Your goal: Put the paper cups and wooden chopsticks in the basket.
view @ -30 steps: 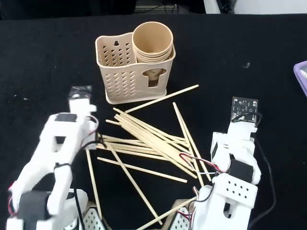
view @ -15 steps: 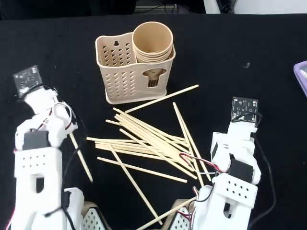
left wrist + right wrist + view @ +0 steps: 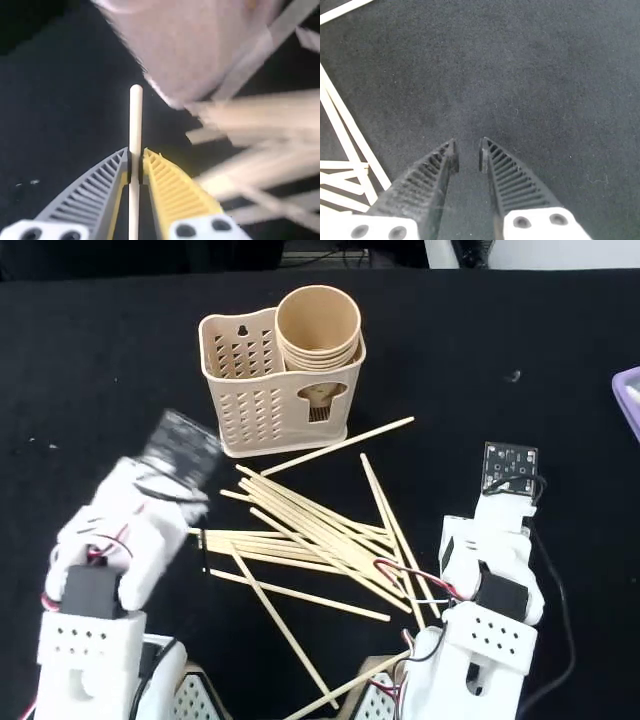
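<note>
Left wrist view is showing the left gripper [image 3: 135, 156] clamping a single chopstick [image 3: 135, 112] between its grey-and-yellow fingers [image 3: 165, 180]. The jaws are pressing tight against the stick, and its rounded end is sticking out past the tips. Beyond that end, the wall of the basket [image 3: 200, 45] is appearing as a pale blur, with the loose chopsticks [image 3: 260, 120] smeared beside it on the black table [image 3: 60, 100].

In the right wrist view, the right gripper [image 3: 468, 154] is hanging over bare black cloth. Its jaws are standing a narrow gap apart and holding nothing, and a few of the loose chopsticks are lying near it.

From the high view, the left arm [image 3: 120, 540] is leaning over the left end of the scattered pile, near the front of the basket. The right arm [image 3: 495, 560] is sitting at the pile's right side. The basket is standing upright toward the back of the table, with a nested stack of paper cups [image 3: 318, 320] sitting in its right compartment. The loose chopsticks are lying crisscrossed between the two arms, and one long stick is slanting just in front of the basket's base. A purple container [image 3: 628, 390] is showing at the table's right edge.
</note>
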